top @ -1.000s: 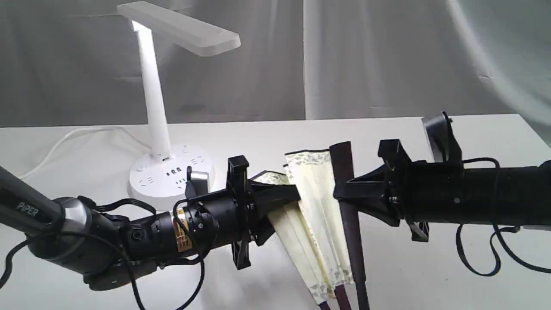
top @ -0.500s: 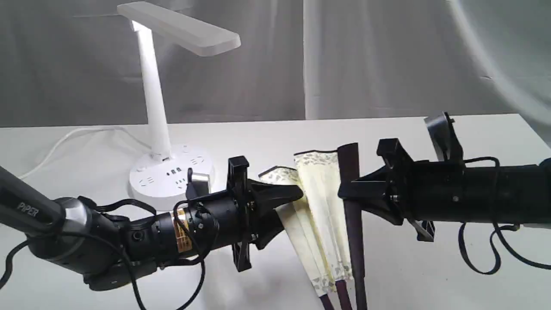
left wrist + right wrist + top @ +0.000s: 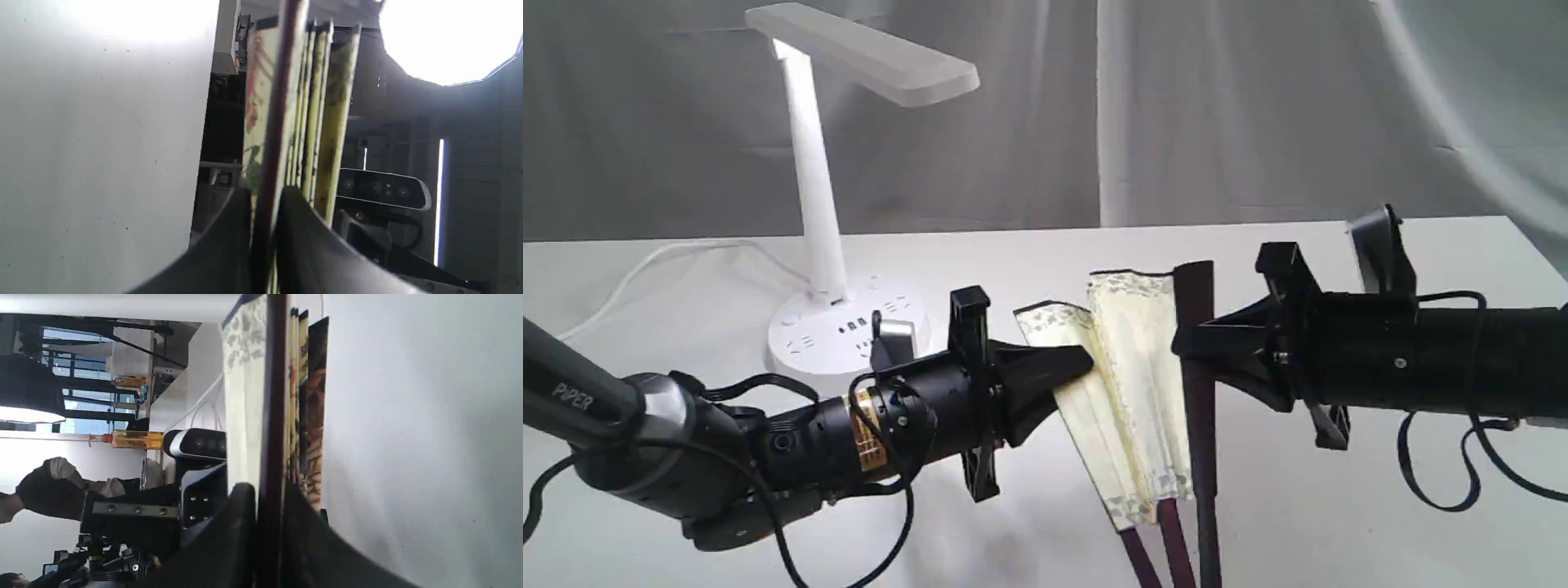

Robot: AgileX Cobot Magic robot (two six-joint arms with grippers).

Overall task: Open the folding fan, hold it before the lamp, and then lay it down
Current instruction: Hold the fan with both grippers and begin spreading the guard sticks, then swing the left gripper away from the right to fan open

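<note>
Exterior view: folding fan (image 3: 1131, 392) stands up above tabletop (image 3: 1339, 506), between two arms, only few folds spread. Left gripper (image 3: 1078, 363) pinches fan's left edge. Right gripper (image 3: 1184, 347) pinches dark guard (image 3: 1194, 302). Likely reason: one side each, so pulling apart opens fan. Lamp (image 3: 817, 204) stands behind, off to left; fan not before it yet.

Left wrist view: gripper squeezed tight on thin dark stick, folds just beside.

Right wrist view: gripper squeezed tight on dark guard, paper touching.

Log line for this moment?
pleated cream paper folding fan: partly open; left tool: shut on fan; right tool: shut on fan; white desk lamp: not screened
</note>
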